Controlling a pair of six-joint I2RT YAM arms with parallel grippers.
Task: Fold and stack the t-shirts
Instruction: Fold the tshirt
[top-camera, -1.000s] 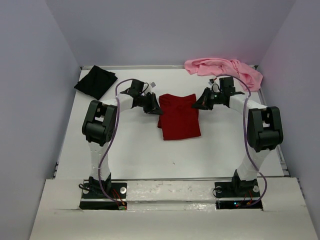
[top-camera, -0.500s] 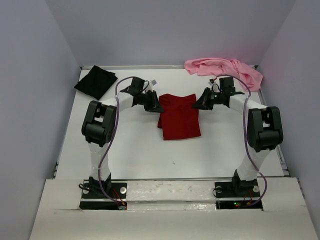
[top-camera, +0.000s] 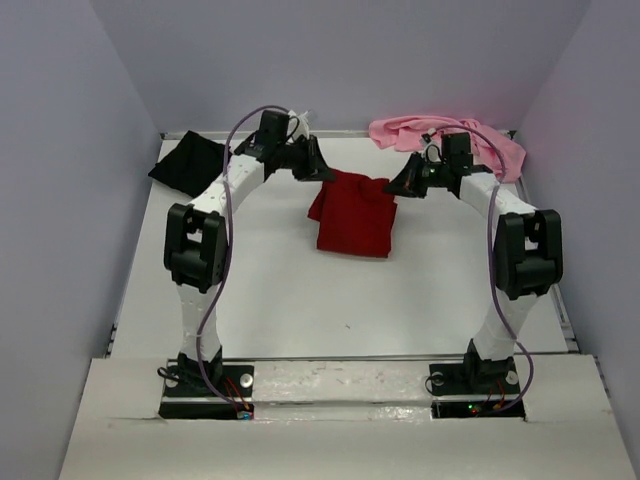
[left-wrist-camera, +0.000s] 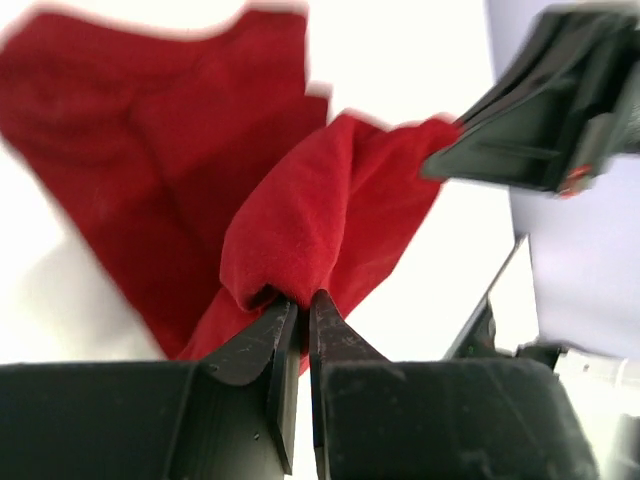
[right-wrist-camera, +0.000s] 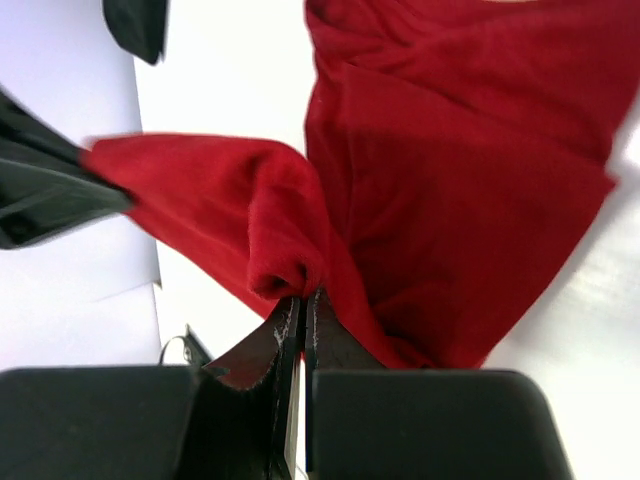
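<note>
1. I see the black t-shirt (top-camera: 190, 165), soft and matte, lying folded at the far left of the white table (top-camera: 270, 290).
2. My left gripper (left-wrist-camera: 297, 300) pinches a fuzzy corner of the dark red t-shirt (top-camera: 352, 212), which hangs between both grippers.
3. My right gripper (right-wrist-camera: 302, 300) pinches the other corner.
4. The light pink t-shirt (top-camera: 450, 140) lies crumpled at the far right.

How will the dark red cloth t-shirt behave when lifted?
Probably floppy: the dark red cloth t-shirt drapes in folds from the left gripper and right gripper. Likely light: two small pinches carry it. It might slip, since each pinch holds little fabric.
</note>
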